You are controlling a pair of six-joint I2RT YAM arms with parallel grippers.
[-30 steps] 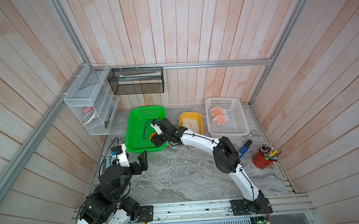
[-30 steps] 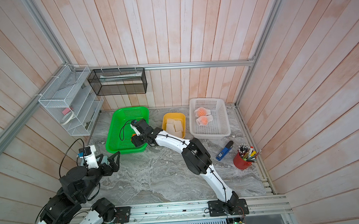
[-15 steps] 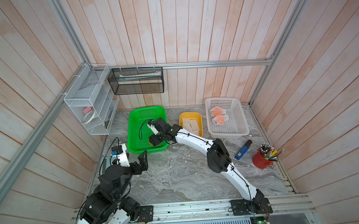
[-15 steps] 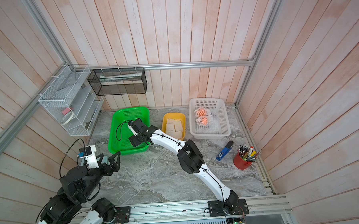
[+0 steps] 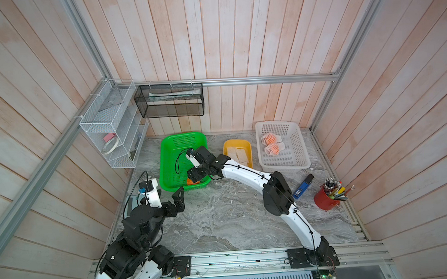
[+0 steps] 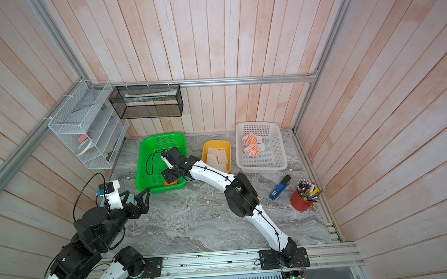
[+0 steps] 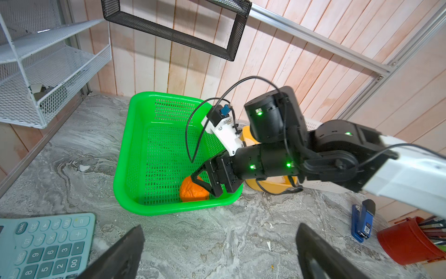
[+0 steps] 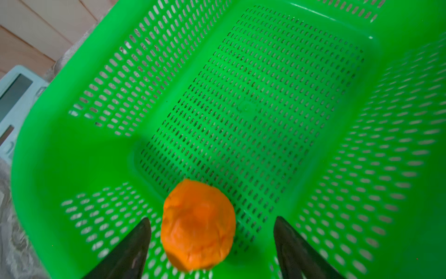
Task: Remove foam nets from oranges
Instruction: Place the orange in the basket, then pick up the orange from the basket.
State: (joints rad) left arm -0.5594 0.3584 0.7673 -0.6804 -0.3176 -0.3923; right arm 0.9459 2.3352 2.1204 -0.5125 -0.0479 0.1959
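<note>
A bare orange lies in the front corner of the green basket, also visible in the left wrist view. My right gripper hangs open just above it, both fingers clear of the fruit; in both top views it is over the basket's near end. Two oranges in white foam nets lie in the white basket. Flattened foam nets fill the yellow tray. My left gripper is open and empty above the table, front left.
A calculator lies by the left gripper. A blue stapler and a red pen cup stand at the right. A white wire shelf and a black mesh basket hang on the walls.
The right gripper has opened wider over the green basket and the orange now sits free of its fingers. The right arm's elbow has shifted only slightly. The left arm has not moved.
</note>
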